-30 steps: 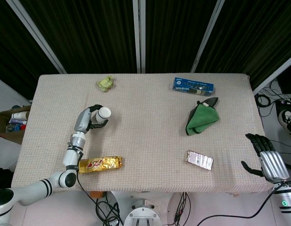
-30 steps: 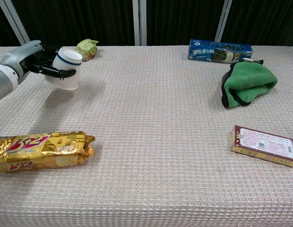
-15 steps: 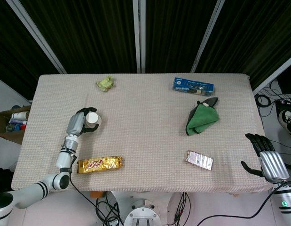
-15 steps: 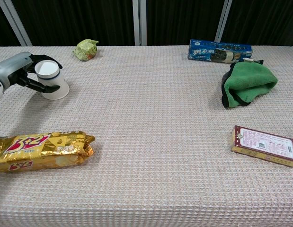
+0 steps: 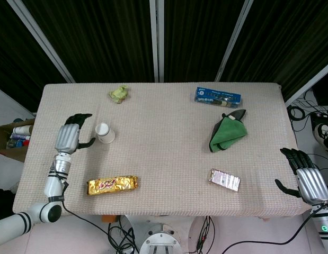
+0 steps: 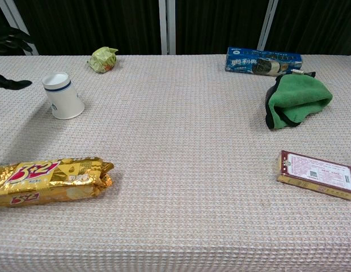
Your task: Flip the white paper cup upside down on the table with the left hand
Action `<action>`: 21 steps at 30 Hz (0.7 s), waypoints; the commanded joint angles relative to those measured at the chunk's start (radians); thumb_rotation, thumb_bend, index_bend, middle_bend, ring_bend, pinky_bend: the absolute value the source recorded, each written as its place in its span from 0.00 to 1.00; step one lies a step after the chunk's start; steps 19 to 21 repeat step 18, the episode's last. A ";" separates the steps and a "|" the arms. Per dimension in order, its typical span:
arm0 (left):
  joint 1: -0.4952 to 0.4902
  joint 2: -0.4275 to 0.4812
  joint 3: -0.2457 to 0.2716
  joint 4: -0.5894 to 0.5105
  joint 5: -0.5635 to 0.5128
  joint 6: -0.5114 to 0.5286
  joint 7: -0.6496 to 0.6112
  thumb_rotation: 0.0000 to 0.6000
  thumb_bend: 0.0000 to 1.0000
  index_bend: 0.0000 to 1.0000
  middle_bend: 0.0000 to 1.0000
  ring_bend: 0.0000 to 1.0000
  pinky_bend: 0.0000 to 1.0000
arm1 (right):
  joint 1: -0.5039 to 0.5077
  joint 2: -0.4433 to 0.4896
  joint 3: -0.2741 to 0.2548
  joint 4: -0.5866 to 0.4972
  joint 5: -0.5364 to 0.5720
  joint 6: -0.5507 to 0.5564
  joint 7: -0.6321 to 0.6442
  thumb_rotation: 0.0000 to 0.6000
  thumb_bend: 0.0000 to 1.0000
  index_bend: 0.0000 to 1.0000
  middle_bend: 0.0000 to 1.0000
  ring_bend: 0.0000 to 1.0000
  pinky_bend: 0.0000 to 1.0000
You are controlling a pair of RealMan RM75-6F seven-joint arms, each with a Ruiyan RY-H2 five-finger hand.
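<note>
The white paper cup [image 5: 104, 133] stands upside down on the table [image 5: 164, 159], blue band near its top. The left hand [image 5: 68, 138] hovers beside it, fingers spread, empty. The right hand [image 5: 307, 180] is open too. Box lettering unreadable.

Table setting, dark curtained backdrop.
Table [image 5: 169, 132] covered in a beige woven cloth, lit evenly from above. Behind the table: black pleated curtains [image 5: 100, 37] crossed by pale metal struts [image 5: 157, 39]. Left of the table, a cardboard box [image 5: 12, 138] holding bottles on a light floor. Below the table's front edge and off its right end, black cables [image 5: 304, 114] lie loose on the floor.
</note>
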 commanded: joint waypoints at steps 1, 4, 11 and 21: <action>0.082 0.130 0.034 -0.116 0.012 0.137 0.197 1.00 0.24 0.18 0.19 0.12 0.14 | 0.010 0.006 0.003 0.005 0.001 -0.012 0.024 1.00 0.21 0.10 0.12 0.03 0.09; 0.141 0.179 0.062 -0.157 0.025 0.225 0.269 1.00 0.24 0.18 0.19 0.12 0.14 | 0.020 0.005 0.005 0.017 -0.007 -0.020 0.048 1.00 0.21 0.10 0.12 0.03 0.09; 0.285 0.290 0.157 -0.281 0.072 0.348 0.281 1.00 0.24 0.18 0.19 0.12 0.14 | 0.035 -0.003 0.004 0.028 -0.035 -0.016 0.054 1.00 0.21 0.10 0.12 0.03 0.09; 0.380 0.349 0.221 -0.379 0.115 0.403 0.227 1.00 0.24 0.18 0.18 0.12 0.14 | 0.041 -0.018 0.006 0.018 -0.051 -0.002 0.022 1.00 0.21 0.10 0.12 0.03 0.09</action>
